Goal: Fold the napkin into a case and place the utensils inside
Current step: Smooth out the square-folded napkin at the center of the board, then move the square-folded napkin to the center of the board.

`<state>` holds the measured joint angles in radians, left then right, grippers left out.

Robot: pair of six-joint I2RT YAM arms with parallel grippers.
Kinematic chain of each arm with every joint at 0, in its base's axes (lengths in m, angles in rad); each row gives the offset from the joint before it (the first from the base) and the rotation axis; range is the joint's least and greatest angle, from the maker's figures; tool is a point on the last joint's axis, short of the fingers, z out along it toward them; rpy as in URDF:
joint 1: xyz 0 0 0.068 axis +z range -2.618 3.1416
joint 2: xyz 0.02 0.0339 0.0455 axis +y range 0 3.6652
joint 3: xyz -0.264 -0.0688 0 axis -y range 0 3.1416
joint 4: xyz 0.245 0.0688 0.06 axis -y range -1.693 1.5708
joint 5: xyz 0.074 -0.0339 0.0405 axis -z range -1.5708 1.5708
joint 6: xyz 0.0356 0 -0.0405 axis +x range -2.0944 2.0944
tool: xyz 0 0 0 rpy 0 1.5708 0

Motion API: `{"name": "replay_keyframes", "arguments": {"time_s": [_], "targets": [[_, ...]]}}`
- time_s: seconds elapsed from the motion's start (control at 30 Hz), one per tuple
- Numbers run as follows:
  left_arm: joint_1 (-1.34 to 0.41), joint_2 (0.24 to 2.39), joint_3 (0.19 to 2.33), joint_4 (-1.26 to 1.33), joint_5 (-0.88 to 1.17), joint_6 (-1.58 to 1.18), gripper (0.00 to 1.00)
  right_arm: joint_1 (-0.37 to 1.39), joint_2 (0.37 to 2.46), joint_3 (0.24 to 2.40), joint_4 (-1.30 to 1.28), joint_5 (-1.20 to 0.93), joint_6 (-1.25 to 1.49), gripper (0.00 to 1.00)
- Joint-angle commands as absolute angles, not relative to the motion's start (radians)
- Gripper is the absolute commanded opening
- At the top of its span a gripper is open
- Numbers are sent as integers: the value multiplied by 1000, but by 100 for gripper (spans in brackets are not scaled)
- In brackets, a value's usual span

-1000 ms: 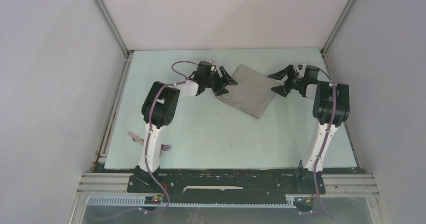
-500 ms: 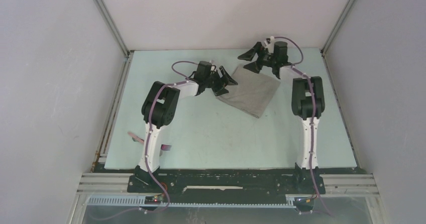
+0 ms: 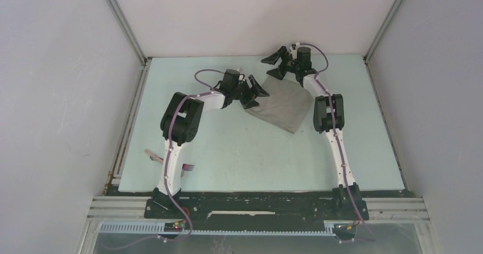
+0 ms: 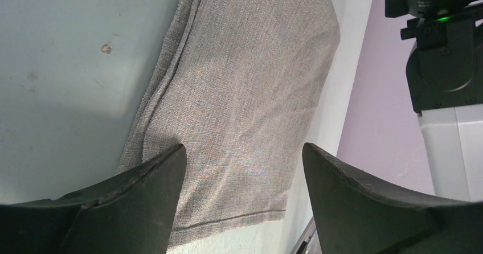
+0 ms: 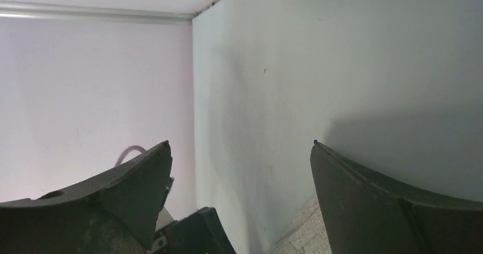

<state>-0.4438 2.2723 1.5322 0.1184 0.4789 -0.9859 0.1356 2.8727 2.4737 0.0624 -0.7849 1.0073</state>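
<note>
The napkin (image 3: 283, 107) is a light-grey cloth lying folded flat at the table's far middle. It fills the left wrist view (image 4: 245, 89), and only a corner shows in the right wrist view (image 5: 301, 240). My left gripper (image 3: 258, 96) is open and empty, low over the napkin's left edge (image 4: 242, 158). My right gripper (image 3: 274, 65) is open and empty, above the napkin's far corner near the back wall (image 5: 239, 146). The utensils lie by the left arm's base: a pinkish handle (image 3: 152, 155) and the fork's dark tines (image 3: 188, 167), both partly hidden by the arm.
The pale green table (image 3: 239, 151) is boxed in by grey walls at the back and sides. The right arm's wrist (image 4: 444, 60) shows close beyond the napkin in the left wrist view. A metal rail (image 3: 256, 205) runs along the near edge.
My right arm has swung from the napkin's right side round to its far corner by the back wall, still open. The left gripper and the napkin have not moved.
</note>
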Motion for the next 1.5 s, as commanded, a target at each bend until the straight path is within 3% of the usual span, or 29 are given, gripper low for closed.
{"name": "replay_keyframes", "arguments": {"time_s": [0.0,0.13,0.33,0.47,0.63,0.7,1.07,1.23,1.47], "targets": [[-437,2255,1523,63,477,-948,86,116,2935,2565,106,-713,1107,99],[-439,2213,1556,24,495,-918,88,100,2861,2617,18,-782,1093,100],[-440,2083,1587,-43,530,-922,90,78,2356,2320,-486,-700,657,100],[-440,1956,1522,-46,551,-951,91,75,2051,1931,-655,-591,543,100],[-433,1769,1376,-46,584,-924,91,42,1683,1230,-394,-612,648,98],[-432,1684,1314,-68,607,-893,91,13,1608,1079,-351,-656,671,95],[-430,1254,1087,-374,579,-627,92,-75,1605,727,-131,-733,718,76],[-430,1152,1037,-376,596,-655,92,-81,1707,722,-24,-753,771,62],[-430,1081,1019,-399,592,-654,92,-52,1759,720,66,-736,826,51]]}}
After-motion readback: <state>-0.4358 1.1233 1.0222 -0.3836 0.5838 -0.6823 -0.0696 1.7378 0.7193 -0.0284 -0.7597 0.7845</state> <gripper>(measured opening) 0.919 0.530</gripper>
